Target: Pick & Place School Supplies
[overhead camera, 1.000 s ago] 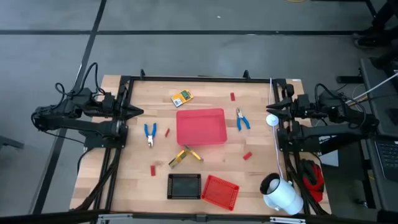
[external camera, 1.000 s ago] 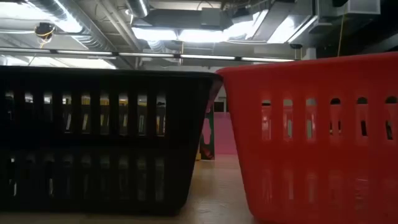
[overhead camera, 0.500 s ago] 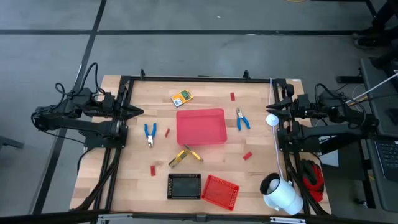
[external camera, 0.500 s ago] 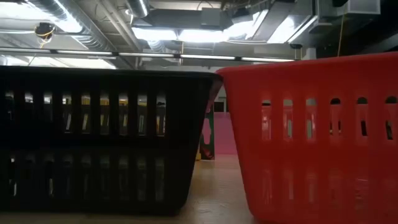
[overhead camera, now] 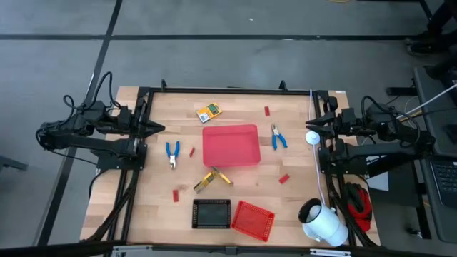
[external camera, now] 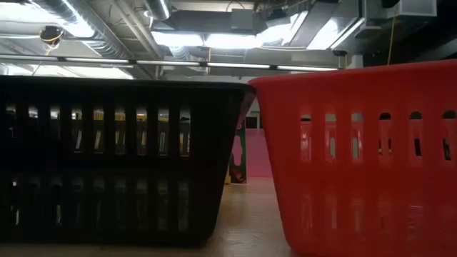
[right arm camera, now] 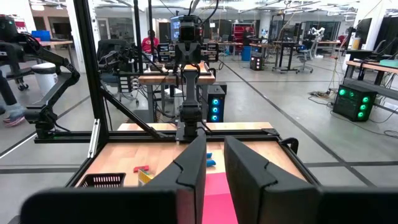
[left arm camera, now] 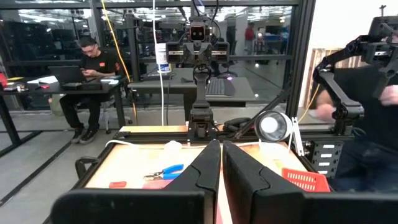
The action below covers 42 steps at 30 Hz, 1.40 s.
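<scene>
Both our arms wait at the table's ends. Our left gripper (overhead camera: pixel 158 128) has its fingers nearly together and empty; our right gripper (overhead camera: pixel 312 128) shows a narrow gap, empty too. Pliers (overhead camera: pixel 172 153) lie just beside the left one, more pliers (overhead camera: pixel 277 135) near the right. We judge the flat card box (overhead camera: pixel 209 112) and tiny red blocks (overhead camera: pixel 192 151) may slip from a pinch.

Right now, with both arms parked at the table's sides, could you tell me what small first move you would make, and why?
I would probably swing the left gripper out toward the blue-handled pliers beside it. Both arms wait at the table's sides, the right gripper too; nothing is held, and the supplies lie loose around the red tray. Those pliers look nearest.
</scene>
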{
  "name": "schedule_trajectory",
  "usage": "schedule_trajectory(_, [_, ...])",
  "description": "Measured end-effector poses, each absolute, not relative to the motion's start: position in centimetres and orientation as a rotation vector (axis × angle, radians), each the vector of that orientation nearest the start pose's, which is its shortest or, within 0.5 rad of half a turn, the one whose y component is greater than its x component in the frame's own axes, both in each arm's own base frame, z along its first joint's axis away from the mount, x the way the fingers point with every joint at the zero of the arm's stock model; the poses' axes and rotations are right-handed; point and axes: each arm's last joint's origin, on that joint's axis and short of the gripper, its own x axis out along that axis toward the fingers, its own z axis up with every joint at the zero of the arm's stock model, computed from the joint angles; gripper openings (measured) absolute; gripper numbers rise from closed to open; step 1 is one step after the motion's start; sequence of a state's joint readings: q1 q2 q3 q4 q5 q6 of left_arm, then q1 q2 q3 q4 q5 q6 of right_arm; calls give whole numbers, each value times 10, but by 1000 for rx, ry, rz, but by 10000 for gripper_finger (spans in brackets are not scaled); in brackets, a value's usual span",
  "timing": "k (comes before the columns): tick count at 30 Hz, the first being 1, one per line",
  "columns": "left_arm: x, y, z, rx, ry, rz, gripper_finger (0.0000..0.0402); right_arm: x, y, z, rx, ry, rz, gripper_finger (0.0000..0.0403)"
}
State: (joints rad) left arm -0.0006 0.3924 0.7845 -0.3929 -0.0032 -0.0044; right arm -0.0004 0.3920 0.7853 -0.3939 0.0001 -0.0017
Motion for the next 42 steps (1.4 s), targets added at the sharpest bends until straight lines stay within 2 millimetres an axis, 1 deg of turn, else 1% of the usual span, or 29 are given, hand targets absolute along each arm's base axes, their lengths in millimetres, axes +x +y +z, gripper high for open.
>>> schedule_trajectory(9, [76, 0, 353, -4, 1, 3, 11, 76, 0, 354, -2, 1, 0, 61])
schedule_trajectory(22, [76, 0, 353, -4, 1, 3, 16, 76, 0, 354, 0, -6, -4, 61])
schedule_trajectory(24, [76, 0, 353, -4, 1, 3, 15, 77, 0, 355, 33, -17, -8, 61])
schedule_trajectory(26, [76, 0, 353, -4, 1, 3, 13, 77, 0, 355, 137, -10, 8, 61])
schedule_trajectory(28, [76, 0, 354, -4, 0, 3, 11, 77, 2, 355, 217, -3, 66, 61])
schedule_trajectory(30, [76, 0, 354, -8, -1, 3, 11, 79, 5, 354, 253, 19, 161, 61])
schedule_trajectory(32, [76, 0, 356, -69, -23, 1, 12, 83, 8, 348, 272, 61, 274, 61])
schedule_trajectory(33, [76, 0, 357, -104, -41, 0, 13, 85, 10, 346, 283, 81, 324, 61])
schedule_trajectory(36, [81, 0, 363, -94, -159, -23, 15, 95, 15, 334, 310, 105, 490, 61])
schedule_trajectory(39, [91, -4, 364, -94, -287, -169, 15, 108, 24, 315, 297, 81, 652, 61])
schedule_trajectory(42, [100, -8, 365, -18, -355, -305, 15, 115, 31, 300, 250, 35, 735, 61])
